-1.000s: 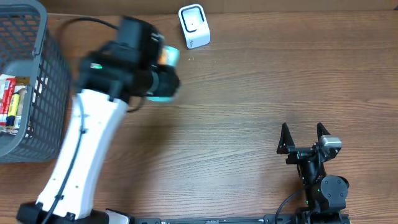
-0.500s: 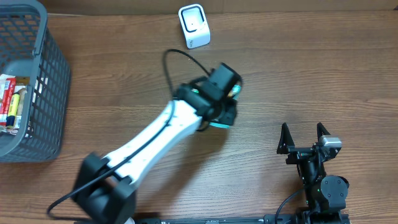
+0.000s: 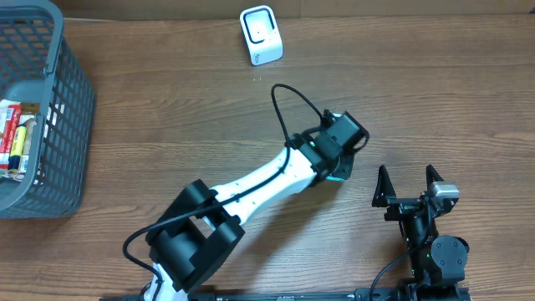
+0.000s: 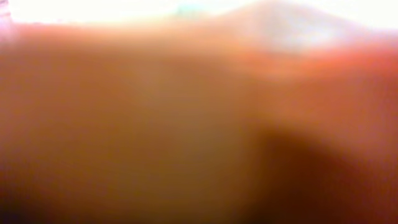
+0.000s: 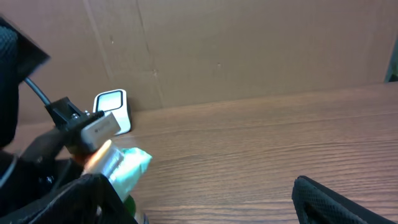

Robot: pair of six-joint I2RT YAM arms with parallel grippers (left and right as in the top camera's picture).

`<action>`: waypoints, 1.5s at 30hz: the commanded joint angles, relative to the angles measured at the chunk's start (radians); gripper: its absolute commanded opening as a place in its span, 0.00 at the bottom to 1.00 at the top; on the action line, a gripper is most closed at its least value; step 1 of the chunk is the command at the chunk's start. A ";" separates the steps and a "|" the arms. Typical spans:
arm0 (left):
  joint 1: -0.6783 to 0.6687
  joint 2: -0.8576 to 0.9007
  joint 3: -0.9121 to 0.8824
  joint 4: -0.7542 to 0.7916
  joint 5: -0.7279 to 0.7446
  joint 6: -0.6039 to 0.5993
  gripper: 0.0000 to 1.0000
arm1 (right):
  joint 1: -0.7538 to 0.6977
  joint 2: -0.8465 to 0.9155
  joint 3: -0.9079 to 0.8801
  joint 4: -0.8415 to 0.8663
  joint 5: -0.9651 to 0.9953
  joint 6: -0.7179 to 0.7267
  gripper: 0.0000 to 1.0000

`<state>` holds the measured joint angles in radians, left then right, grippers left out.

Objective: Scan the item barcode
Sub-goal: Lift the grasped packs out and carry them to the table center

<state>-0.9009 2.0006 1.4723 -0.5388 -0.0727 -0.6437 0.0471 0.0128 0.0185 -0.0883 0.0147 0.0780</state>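
Note:
The item, a teal packet (image 3: 337, 176) with a shiny end, peeks out from under my left gripper (image 3: 336, 164), which is shut on it just right of the table's middle. In the right wrist view the same teal packet (image 5: 127, 165) hangs at the lower left. The white barcode scanner (image 3: 261, 35) stands at the back edge, well away from the packet; the right wrist view also catches the scanner (image 5: 113, 109). My right gripper (image 3: 407, 186) rests open near the front right, with nothing between its fingers. The left wrist view is an orange-brown blur.
A grey mesh basket (image 3: 58, 100) stands at the far left with several packaged goods (image 3: 15, 138) inside. A black cable (image 3: 288, 100) loops above the left arm. A cardboard wall (image 5: 249, 50) runs behind the table.
My left arm has swung from the back left, past the scanner, to the right and nearer the front, carrying the teal packet. The right arm has not moved.

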 commanded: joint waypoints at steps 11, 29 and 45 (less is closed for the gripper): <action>-0.071 0.007 0.006 0.017 -0.164 0.005 0.13 | -0.003 -0.010 -0.011 0.006 0.002 -0.004 1.00; -0.076 0.007 0.006 -0.018 -0.126 0.016 0.64 | -0.003 -0.010 -0.011 0.006 0.002 -0.004 1.00; -0.068 -0.022 0.061 -0.041 -0.117 0.071 1.00 | -0.003 -0.010 -0.011 0.006 0.002 -0.004 1.00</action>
<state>-0.9745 2.0014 1.4796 -0.5713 -0.1940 -0.6121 0.0471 0.0128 0.0185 -0.0879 0.0147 0.0776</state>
